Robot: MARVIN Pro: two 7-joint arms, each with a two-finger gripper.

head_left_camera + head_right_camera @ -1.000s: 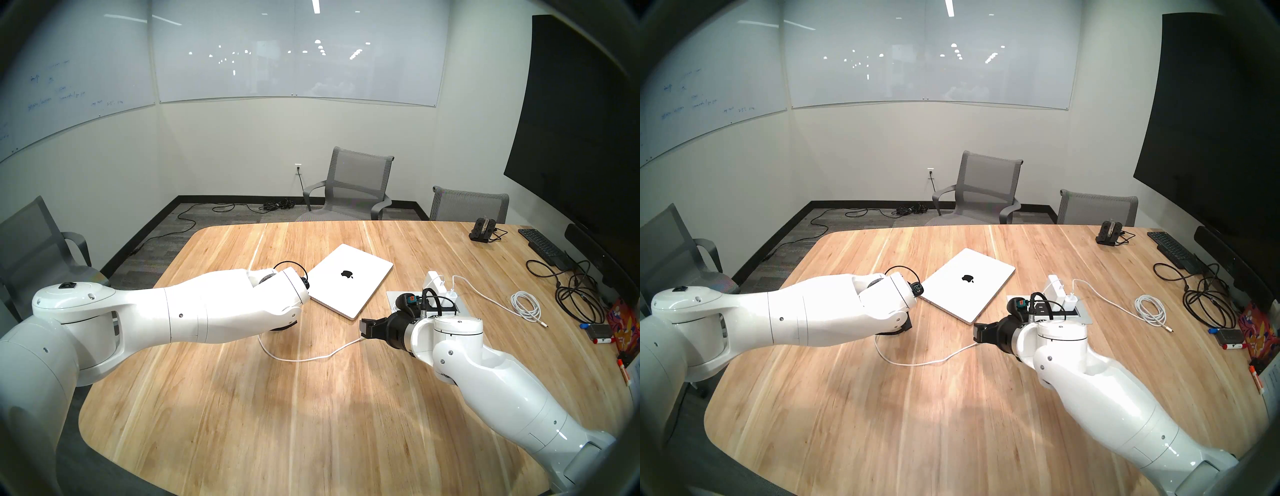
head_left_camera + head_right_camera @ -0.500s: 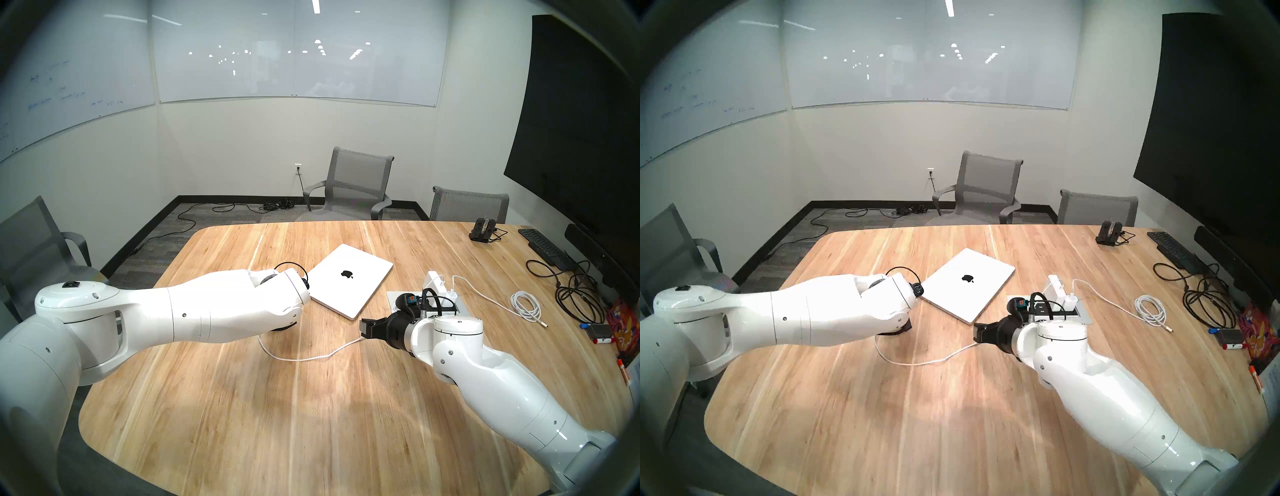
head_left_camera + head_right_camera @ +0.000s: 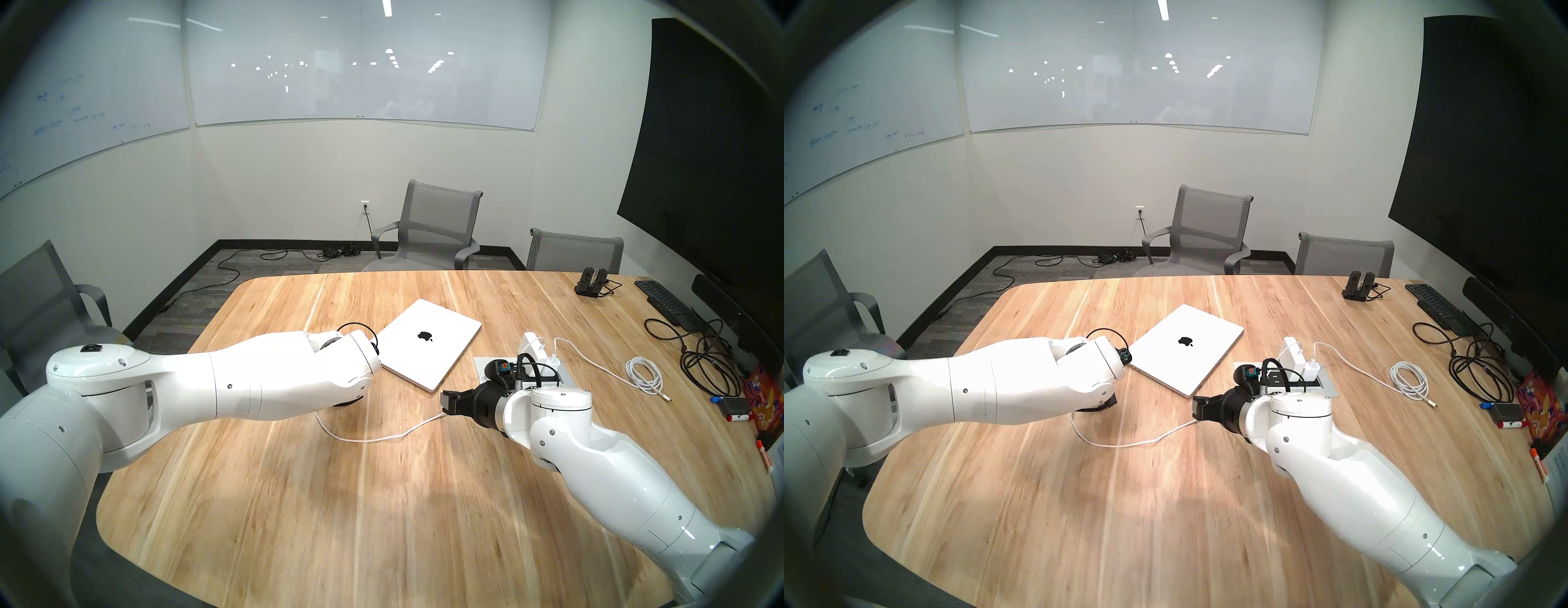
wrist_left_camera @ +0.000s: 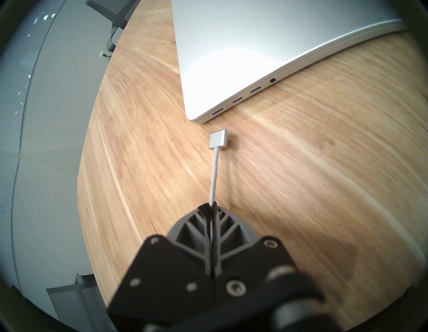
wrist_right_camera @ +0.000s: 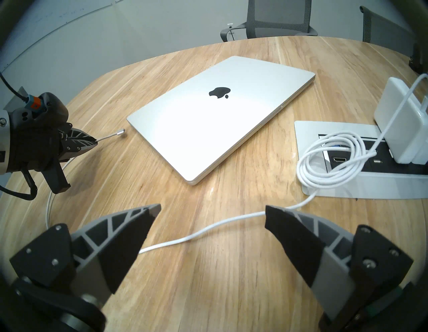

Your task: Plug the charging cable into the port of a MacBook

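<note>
The closed silver MacBook (image 3: 428, 344) (image 5: 220, 120) lies lid-up mid-table, its port edge (image 4: 217, 112) facing my left gripper. My left gripper (image 4: 212, 205) (image 5: 95, 140) is shut on the thin white charging cable (image 4: 214, 176), a short way behind its flat silvery plug (image 4: 217, 140). The plug hovers a small gap short of the MacBook's near corner. My left forearm hides this gripper in both head views. My right gripper (image 5: 210, 215) (image 3: 445, 401) stands open just above the table. The slack cord (image 5: 208, 228) (image 3: 373, 439) runs beneath its fingers.
A white charger brick (image 5: 403, 120) stands in the power panel (image 5: 308, 129) set into the table, with cord loops on it. Farther right lie a coiled white cable (image 3: 645, 375), black cables (image 3: 700, 361) and a keyboard (image 3: 666, 301). Grey chairs (image 3: 437, 229) ring the table.
My left gripper has sunk very slightly, still gripping the cord. The right arm and the MacBook have not moved.
</note>
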